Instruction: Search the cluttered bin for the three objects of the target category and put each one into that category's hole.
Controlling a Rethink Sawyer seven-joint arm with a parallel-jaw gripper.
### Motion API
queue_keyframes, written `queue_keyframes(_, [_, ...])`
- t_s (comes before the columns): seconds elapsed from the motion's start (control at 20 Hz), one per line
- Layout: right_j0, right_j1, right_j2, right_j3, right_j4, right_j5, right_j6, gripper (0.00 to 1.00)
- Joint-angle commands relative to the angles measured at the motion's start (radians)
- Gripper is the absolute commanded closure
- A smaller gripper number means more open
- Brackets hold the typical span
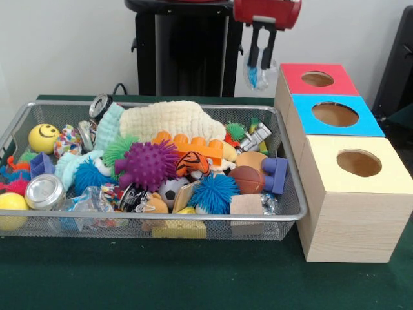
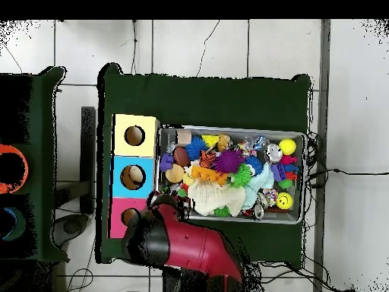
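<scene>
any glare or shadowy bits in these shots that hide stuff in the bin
Front view: even light, a small bright glint on the round silver metal tin; the wire mesh bin veils the lowest toys. Overhead view: the red arm covers the bin's near-left corner; the end effector holds something clear and blue.

Bin: silver wire-mesh metal basket
Boxes: pale matt wood-grain block with yellow, blue and red painted tops
Table: dark green matt cloth cover
Spiky ball: purple rubbery ball with soft spikes
Towel: cream nubbly knitted cloth
Tin: shiny round metal lid
Brick: glossy orange plastic
</scene>
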Motion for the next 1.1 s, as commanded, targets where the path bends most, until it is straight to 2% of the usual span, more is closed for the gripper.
queue_keyframes(0.05, [-0.075,0.075,0.237,0.146,0.079,-0.143,0.273,1.0])
queue_keyframes(0.2, [-0.09,0.082,0.279,0.167,0.097,-0.167,0.29,1.0])
queue_keyframes(0.4, [-0.076,0.039,0.308,0.209,0.156,-0.136,0.326,1.0])
queue_keyframes(0.5, [-0.046,0.006,0.292,0.215,0.192,-0.093,0.338,1.0])
queue_keyframes(0.7, [0.057,-0.043,0.178,0.183,0.233,0.026,0.338,1.0])
queue_keyframes(0.95, [0.091,-0.062,0.168,0.195,0.282,0.046,0.351,1.0])
queue_keyframes(1.1, [0.155,-0.077,0.125,0.17,0.305,0.104,0.391,1.0])
